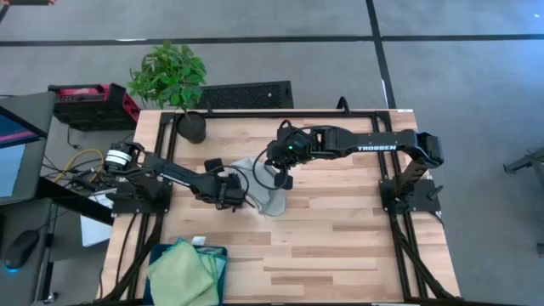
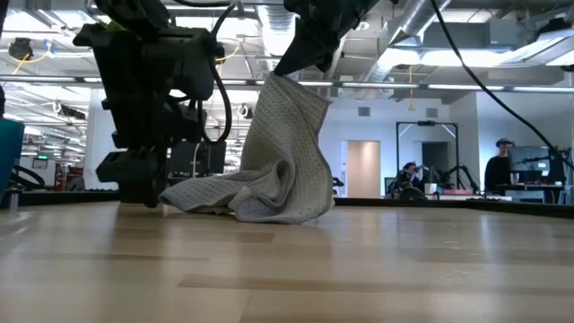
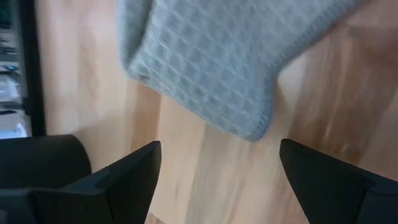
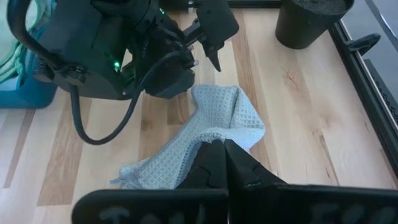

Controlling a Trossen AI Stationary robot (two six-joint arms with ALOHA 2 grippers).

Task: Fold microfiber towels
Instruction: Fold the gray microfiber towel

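— While one corner is held aloft, how is the pale grey towel [image 2: 269,170] to be entered?

— Item: waffle-weave cloth, unfolded; lifted at one edge near the table's middle, the rest heaped on the wooden table [image 1: 340,246]; clamped by the right gripper [image 4: 221,163], whose fingers are pressed together on the fabric; the left gripper [image 3: 217,171] is set low just beside the heap, fingers spread wide, a loose corner lying ahead of them, nothing held.

— And the remaining stock?

— Green towels [image 1: 183,272] are kept in the blue bin [image 1: 223,255] at the table's near edge; a potted plant [image 1: 174,81] is noted at the far edge.

— Risks?

— A slip from the pinch is judged possible, the cloth being thin; the loose corner may be missed, or two layers caught together, so that a crooked fold would be produced.
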